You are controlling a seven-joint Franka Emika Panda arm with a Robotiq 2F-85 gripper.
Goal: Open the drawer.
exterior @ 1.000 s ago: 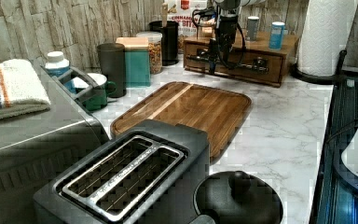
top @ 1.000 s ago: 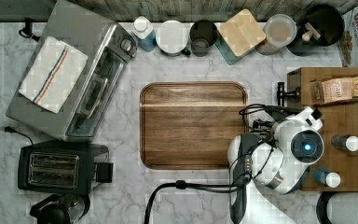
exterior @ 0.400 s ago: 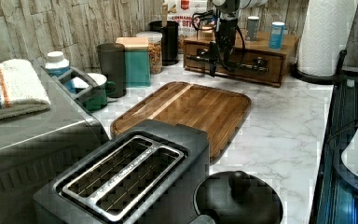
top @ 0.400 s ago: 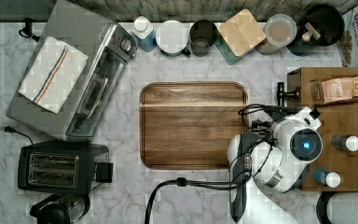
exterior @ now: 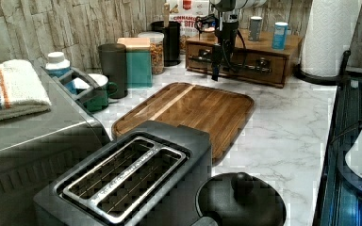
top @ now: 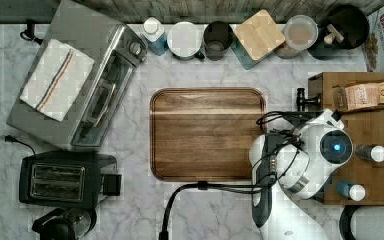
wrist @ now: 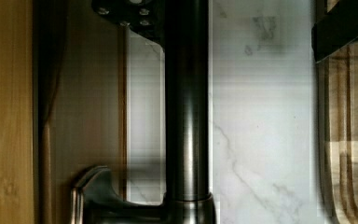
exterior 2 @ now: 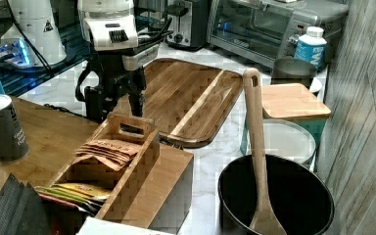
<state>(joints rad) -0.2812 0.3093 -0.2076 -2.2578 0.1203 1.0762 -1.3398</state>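
Note:
The drawer (exterior: 245,70) is the brown front of a low wooden box at the back of the counter, and it sits flush with the box in the left view. Its black bar handle (exterior: 254,66) runs along the front. In the wrist view the handle (wrist: 186,116) stands on a round post off the drawer front (wrist: 88,116). My gripper (exterior: 215,66) hangs in front of the drawer, open. One finger (wrist: 140,21) lies on the drawer side of the bar and the other finger (wrist: 342,28) on the counter side. The gripper (exterior 2: 115,100) also shows beside the box.
The dark cutting board (top: 207,132) lies just in front of the drawer. On the box top (top: 375,130) are cans and a packet caddy (exterior 2: 117,161). Jars, a mug and a utensil pot (top: 342,27) line the back wall. A toaster oven (top: 95,90) and toaster (top: 60,180) stand at the top view's left.
The arm has shifted only slightly at the drawer handle. The gripper stays open around the bar and the drawer has not moved.

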